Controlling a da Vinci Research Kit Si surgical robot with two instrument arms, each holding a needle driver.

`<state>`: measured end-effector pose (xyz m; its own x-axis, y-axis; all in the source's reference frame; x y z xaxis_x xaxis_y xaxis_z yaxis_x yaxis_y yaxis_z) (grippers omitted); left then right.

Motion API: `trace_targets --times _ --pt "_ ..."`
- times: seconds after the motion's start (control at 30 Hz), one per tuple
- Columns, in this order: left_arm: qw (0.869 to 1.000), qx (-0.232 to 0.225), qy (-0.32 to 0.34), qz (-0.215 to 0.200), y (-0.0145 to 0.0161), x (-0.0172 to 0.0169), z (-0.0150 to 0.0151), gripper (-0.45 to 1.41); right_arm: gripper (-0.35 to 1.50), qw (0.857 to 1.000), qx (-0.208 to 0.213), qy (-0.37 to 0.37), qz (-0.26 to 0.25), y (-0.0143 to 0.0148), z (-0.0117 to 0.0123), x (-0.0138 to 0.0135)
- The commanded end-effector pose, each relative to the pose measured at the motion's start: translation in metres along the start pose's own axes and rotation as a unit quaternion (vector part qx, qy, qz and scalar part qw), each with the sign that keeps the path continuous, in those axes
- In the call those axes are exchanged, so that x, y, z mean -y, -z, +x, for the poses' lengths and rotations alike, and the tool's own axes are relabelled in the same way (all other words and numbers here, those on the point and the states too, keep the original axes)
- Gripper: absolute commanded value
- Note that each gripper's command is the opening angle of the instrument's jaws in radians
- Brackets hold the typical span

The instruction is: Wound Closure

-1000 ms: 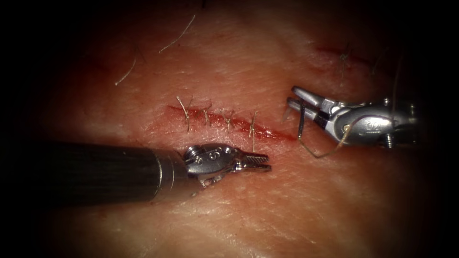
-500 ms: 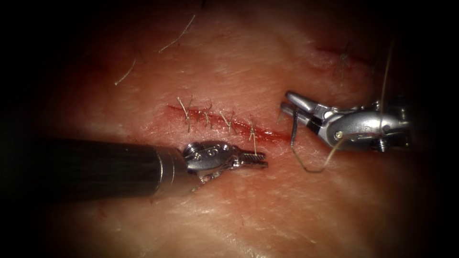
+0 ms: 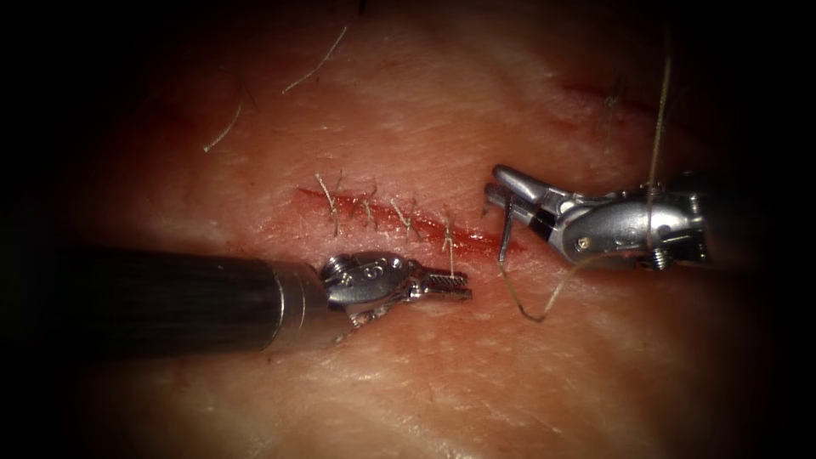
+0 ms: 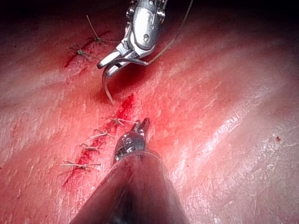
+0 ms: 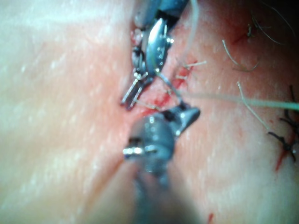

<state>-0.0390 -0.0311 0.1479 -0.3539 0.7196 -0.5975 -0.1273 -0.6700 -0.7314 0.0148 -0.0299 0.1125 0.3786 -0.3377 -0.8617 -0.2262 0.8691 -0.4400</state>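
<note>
1. Endoscope view: since a second ago, the right arm's silver needle driver (image 3: 495,194) had moved left to the unstitched right end of the red cut (image 3: 399,218) in the pale pork tissue (image 3: 442,374). Its jaws gripped the dark curved needle (image 3: 506,236) near the upper end, tip hanging over the cut, not in tissue. Tan thread (image 3: 544,302) looped below. The left arm's silver driver (image 3: 455,287) lay slightly open and empty below the stitches.

2. Left wrist view: the needle (image 4: 107,88) hung above the cut (image 4: 122,108), well apart from the left jaws.

3. Right wrist view: thread (image 5: 243,100) trailed away.
</note>
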Motion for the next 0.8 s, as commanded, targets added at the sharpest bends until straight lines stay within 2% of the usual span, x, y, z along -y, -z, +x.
trace_targets --times 0.03,0.8 --pt "1.0 0.001 0.001 -0.001 -0.0007 0.0 -0.0004 0.12 -0.35 1.0 -0.001 0.001 0.0 -0.0006 -0.0003 0.0004" --pt "1.0 0.003 0.002 -0.002 -0.0003 -0.0004 -0.0003 0.1 -0.35 1.0 0.011 0.022 0.0 -0.0009 -0.0022 0.0019"
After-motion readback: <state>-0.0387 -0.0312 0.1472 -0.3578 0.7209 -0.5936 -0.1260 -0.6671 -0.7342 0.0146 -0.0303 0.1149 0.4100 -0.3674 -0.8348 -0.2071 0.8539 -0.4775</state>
